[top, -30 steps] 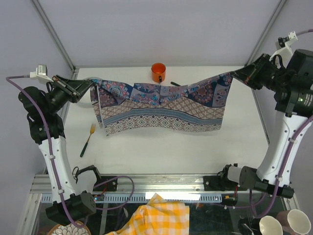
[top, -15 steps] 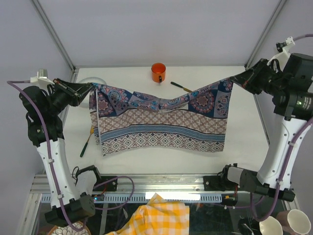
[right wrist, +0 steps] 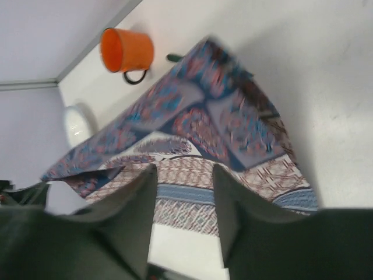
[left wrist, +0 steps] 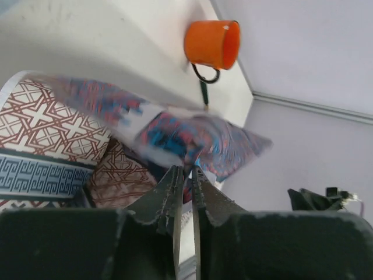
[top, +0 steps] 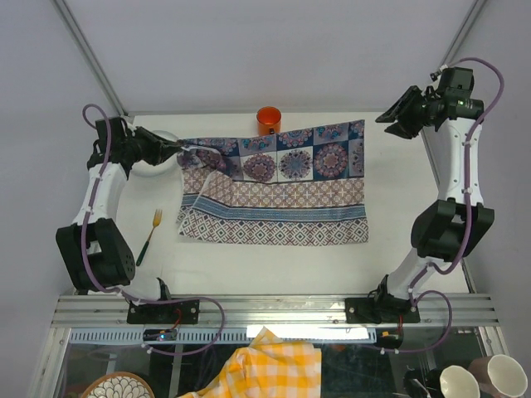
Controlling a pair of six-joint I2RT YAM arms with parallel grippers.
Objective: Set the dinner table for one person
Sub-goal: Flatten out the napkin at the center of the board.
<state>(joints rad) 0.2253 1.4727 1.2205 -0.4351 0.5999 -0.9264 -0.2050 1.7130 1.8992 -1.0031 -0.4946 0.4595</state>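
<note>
Left arm stretched toward 10 o'clock. Left claw (top: 179, 147) narrow, just a slit between fingers, right at cloth (top: 282, 195) corner. Corner blurred, can't tell if pinched. Right arm bent back at 2 o'clock, right claw (top: 390, 123) wide, holding nothing, apart from cloth. White table (top: 274, 261) fills middle, cloth spread over far half. Bowl (top: 156, 168) at 10 o'clock half hidden by left arm.

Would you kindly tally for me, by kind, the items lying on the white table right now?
Patterned cloth: 1
Orange mug: 1
Fork: 1
White dish: 1
Dark utensil handle, the rest hidden by the cloth: 1
Total: 5
</note>
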